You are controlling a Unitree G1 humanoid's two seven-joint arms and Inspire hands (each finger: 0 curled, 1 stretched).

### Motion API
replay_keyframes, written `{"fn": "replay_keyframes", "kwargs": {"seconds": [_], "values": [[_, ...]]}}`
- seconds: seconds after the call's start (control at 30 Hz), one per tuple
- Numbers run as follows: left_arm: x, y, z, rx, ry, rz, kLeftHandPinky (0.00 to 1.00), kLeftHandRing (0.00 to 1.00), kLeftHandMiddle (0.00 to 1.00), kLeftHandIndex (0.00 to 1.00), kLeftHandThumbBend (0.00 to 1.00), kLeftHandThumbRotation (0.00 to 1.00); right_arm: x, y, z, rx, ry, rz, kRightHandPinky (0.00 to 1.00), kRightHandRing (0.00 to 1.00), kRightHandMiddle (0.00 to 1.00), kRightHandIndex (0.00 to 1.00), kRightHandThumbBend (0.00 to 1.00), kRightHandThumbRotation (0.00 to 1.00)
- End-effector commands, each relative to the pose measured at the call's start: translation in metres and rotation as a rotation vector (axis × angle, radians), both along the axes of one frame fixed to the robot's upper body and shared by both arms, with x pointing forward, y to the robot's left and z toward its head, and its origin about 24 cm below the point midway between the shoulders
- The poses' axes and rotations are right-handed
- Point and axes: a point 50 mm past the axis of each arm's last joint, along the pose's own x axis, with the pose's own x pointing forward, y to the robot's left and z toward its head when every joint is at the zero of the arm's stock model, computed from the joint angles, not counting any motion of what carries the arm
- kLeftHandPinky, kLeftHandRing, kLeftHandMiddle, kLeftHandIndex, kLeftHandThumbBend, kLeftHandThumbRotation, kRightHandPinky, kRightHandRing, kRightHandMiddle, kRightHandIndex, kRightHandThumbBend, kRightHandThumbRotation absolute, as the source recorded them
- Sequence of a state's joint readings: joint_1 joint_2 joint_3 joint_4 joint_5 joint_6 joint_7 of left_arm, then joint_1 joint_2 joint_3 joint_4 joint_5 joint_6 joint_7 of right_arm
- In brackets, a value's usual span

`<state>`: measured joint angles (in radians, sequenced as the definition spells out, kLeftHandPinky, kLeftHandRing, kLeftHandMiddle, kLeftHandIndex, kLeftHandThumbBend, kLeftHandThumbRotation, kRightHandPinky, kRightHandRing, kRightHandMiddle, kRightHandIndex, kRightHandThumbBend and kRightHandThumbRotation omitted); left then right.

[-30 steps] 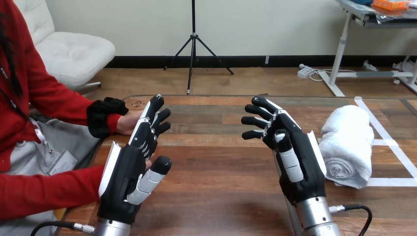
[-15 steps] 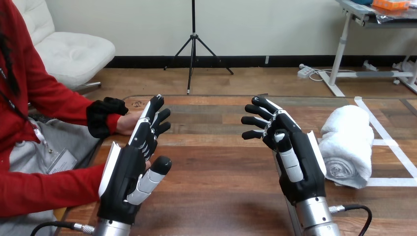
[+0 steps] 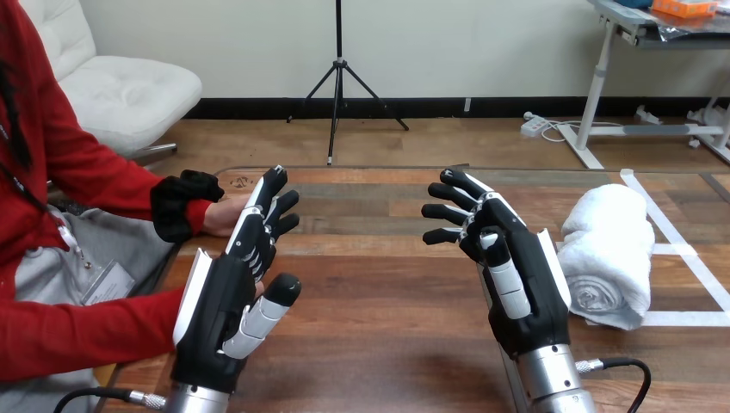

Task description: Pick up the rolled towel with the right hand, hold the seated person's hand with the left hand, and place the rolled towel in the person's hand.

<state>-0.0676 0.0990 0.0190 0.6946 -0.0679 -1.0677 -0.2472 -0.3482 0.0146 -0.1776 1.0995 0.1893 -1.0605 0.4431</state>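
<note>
Nothing has moved since the earlier frames: both arms sit as they were, so the task looks unstarted. The right robot hand (image 3: 516,275) hovers above the tabletop (image 3: 379,292) with fingers spread and lightly bent, gripping nothing. The rolled towel (image 3: 607,249) lies on the wood just beside this robot hand's outer side, one spiral end facing the robot.

The left robot hand (image 3: 228,301) is also spread, fingers nearly straight and thumb out. The person's hand (image 3: 225,215) rests at the tabletop's edge, just by its fingertips on the outer side; I cannot tell whether they touch.

The step in hand seems to be the pickup. That likely calls for the right robot hand to swing outward, come over the roll and close round its girth. The soft cloth may squash or unroll.

The tabletop is dark wooden planks, with white tape lines (image 3: 680,249) around the towel.
</note>
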Motion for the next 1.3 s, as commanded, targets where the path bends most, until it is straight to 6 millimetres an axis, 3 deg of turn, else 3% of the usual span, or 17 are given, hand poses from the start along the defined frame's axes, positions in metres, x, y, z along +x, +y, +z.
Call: {"fn": "replay_keyframes", "kwargs": {"seconds": [0.0, 1.27], "values": [[0.0080, -0.0027, 0.0150, -0.004, -0.080, -0.002, 0.88, 0.93, 0.98, 0.96, 1.00, 0.88, 0.0096, 0.0016, 0.0153, 0.000, -0.081, 0.001, 0.60, 0.74, 0.80, 0.81, 1.00, 0.83], [0.0083, -0.0051, 0.0142, 0.045, -0.092, -0.008, 0.86, 0.92, 0.96, 0.96, 1.00, 0.89, 0.0103, -0.0019, 0.0163, -0.006, -0.083, -0.006, 0.59, 0.73, 0.79, 0.80, 1.00, 0.83]]}}
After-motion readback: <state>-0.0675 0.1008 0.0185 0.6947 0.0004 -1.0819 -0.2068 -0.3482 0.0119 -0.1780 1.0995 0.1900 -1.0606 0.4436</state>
